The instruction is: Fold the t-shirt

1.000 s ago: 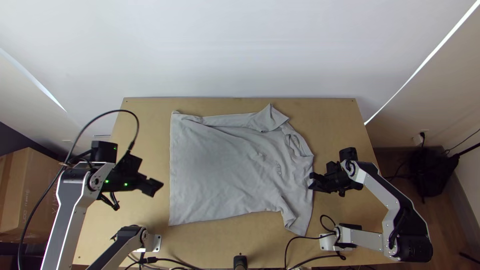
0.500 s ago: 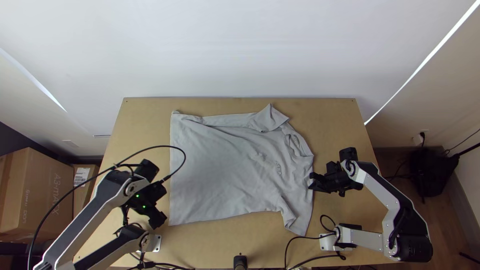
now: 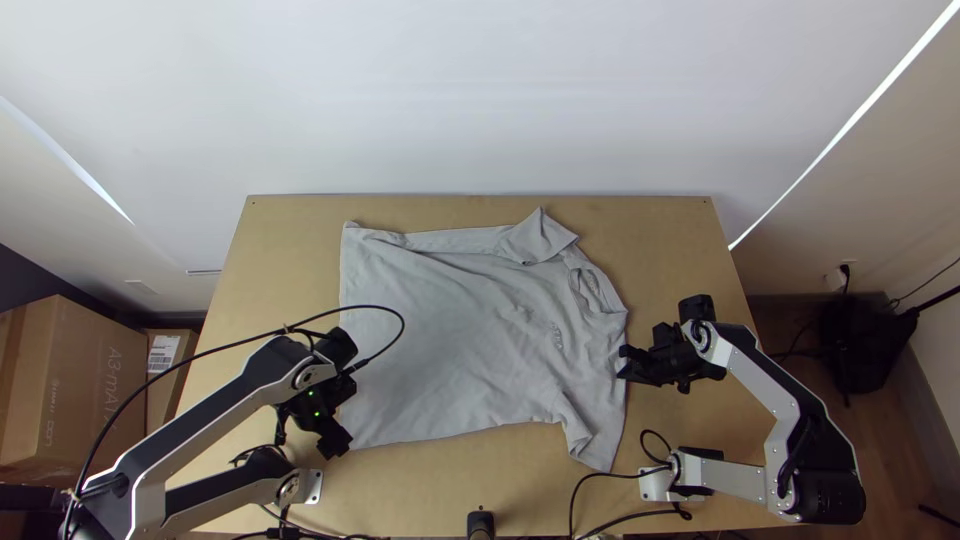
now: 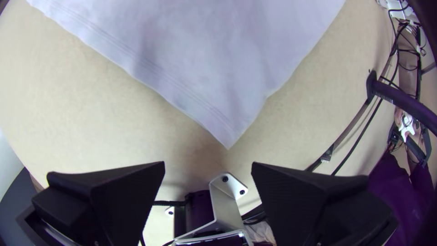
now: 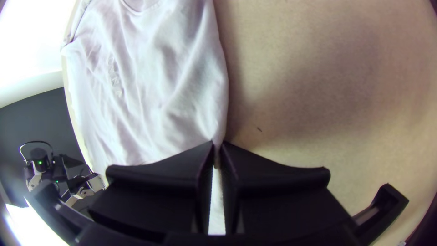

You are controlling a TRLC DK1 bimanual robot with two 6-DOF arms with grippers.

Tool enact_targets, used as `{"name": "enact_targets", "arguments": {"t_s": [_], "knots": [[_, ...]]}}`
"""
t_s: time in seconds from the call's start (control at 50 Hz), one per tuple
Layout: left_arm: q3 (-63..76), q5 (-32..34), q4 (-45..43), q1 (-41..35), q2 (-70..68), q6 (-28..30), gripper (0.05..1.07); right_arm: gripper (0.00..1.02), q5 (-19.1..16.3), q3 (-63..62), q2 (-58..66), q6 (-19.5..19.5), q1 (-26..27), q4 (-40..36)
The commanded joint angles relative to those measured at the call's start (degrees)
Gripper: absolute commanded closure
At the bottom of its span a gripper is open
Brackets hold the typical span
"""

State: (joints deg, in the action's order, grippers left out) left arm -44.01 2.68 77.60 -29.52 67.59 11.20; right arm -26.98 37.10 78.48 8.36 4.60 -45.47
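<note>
1. Hovering by the t-shirt's (image 3: 440, 350) near-left corner, your left gripper (image 3: 338, 446) has its fingers spread wide; from above, it and its arm hide part of the cloth's left edge.
2. Your right gripper (image 3: 624, 363) is closed on the right edge, between collar and near sleeve; its fingers mask how much cloth they pinch.
3. You have the shirt mostly spread on the table (image 3: 680, 230), hem leftward, collar rumpled and hard to make out. The far sleeve makes a pointed flap.
</note>
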Motion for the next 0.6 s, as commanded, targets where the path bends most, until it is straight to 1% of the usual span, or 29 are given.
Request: {"name": "enact_targets", "arguments": {"t_s": [0.0,0.18,0.58], "knots": [[1.3,-0.3,-0.3,-1.9,3.5,-2.3,0.20,1.00,1.8,-2.2,1.1,0.3,0.4,1.0],[1.1,-0.4,-0.7,-4.3,11.9,-5.0,0.20,1.00,1.8,-2.3,1.0,0.3,0.8,1.0],[1.4,-0.3,-2.7,-9.0,17.2,-8.0,0.20,1.00,1.8,-2.2,0.9,0.0,0.8,1.0]]}}
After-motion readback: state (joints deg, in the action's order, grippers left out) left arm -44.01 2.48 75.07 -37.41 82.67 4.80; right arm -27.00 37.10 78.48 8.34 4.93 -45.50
